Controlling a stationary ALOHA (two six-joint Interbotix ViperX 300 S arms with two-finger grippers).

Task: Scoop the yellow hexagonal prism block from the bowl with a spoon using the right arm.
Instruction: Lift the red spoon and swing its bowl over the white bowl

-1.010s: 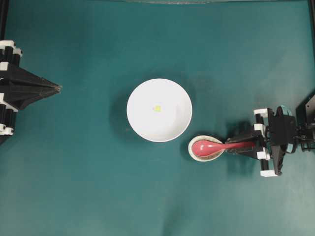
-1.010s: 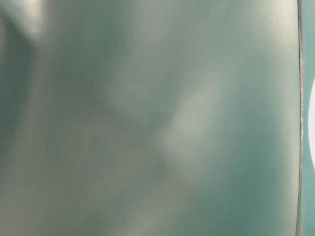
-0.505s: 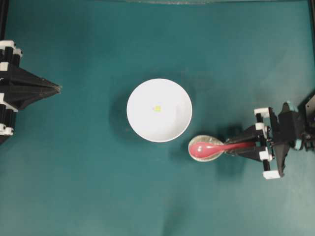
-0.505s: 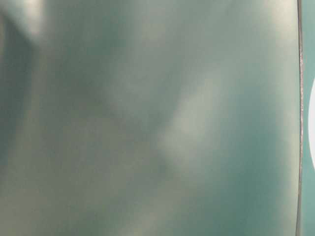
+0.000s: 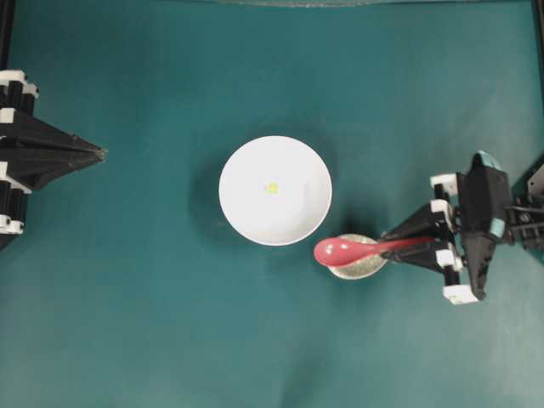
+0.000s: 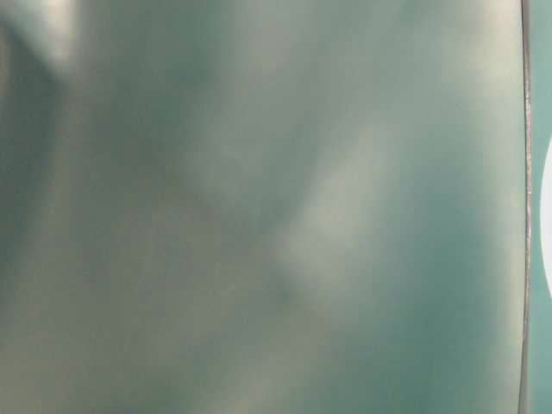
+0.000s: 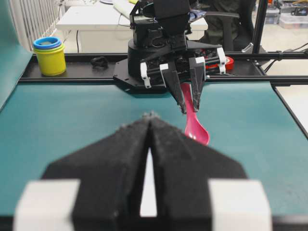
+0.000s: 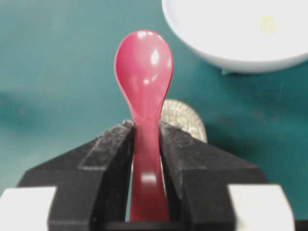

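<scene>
The right claw (image 5: pixel 422 240) is clenched on the handle of the pinkish-red soup spoon (image 5: pixel 344 251), its two black fingers (image 8: pixel 108 154) pressing the handle from either side, as the right wrist view shows close up. The spoon is held clear of the speckled spoon rest (image 5: pixel 359 263), with its oval scoop hanging over the rest's edge that faces the bowl; in the overhead view the scoop sits between the rest and the white bowl (image 5: pixel 246 212) without touching the bowl. The right arm (image 5: pixel 484 223) stands near the right edge of the teal bench (image 5: pixel 170 340).

The white bowl lies at about the middle of the bench, and the tiny yellow hexagonal prism block (image 5: pixel 271 188) rests on the bowl's floor, close to its centre. From the right wrist view the block (image 8: pixel 267 24) appears as a pale yellow spot inside the bowl (image 8: pixel 231 53), beyond and to the right of the spoon's scoop (image 8: pixel 143 67).

The left claw (image 5: pixel 100 154) is at the left edge of the bench, well apart from the bowl, its fingers (image 7: pixel 130 144) pressed together with nothing between them. The table-level view is a blurred teal wash with only a sliver of white at its right edge.
</scene>
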